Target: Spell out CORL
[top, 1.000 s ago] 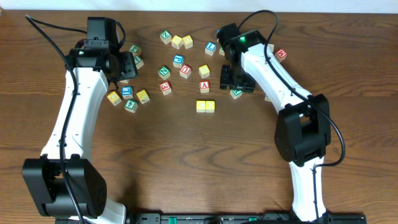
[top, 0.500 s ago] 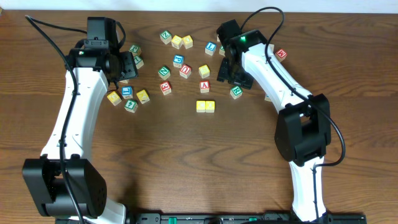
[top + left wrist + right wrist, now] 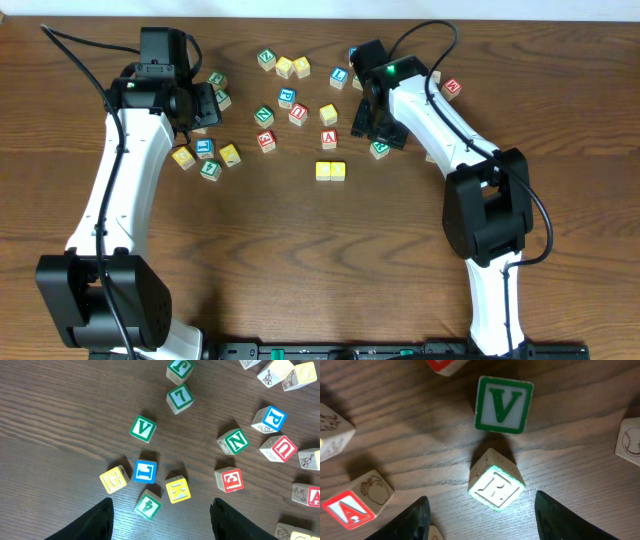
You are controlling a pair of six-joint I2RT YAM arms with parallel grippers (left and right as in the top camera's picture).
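Two yellow blocks (image 3: 331,171) sit side by side at the table's centre. A green R block (image 3: 380,149) lies tilted just right of them. In the right wrist view it (image 3: 496,486) sits between and just ahead of my right gripper's (image 3: 482,520) open fingers. My right gripper (image 3: 377,127) hovers over it. A blue L block (image 3: 205,148) lies in the left cluster, and shows in the left wrist view (image 3: 145,471). My left gripper (image 3: 162,522) is open and empty above that cluster, over a small green block (image 3: 148,506).
Loose letter blocks are scattered across the far half. These include green V (image 3: 503,404), red A (image 3: 329,139), yellow G (image 3: 114,480), yellow K (image 3: 178,489), green N (image 3: 233,441) and red E (image 3: 229,479). A red block (image 3: 452,88) lies at far right.
My right gripper drew slightly up and left, then came back over the green R block. The left arm and the blocks have not moved.
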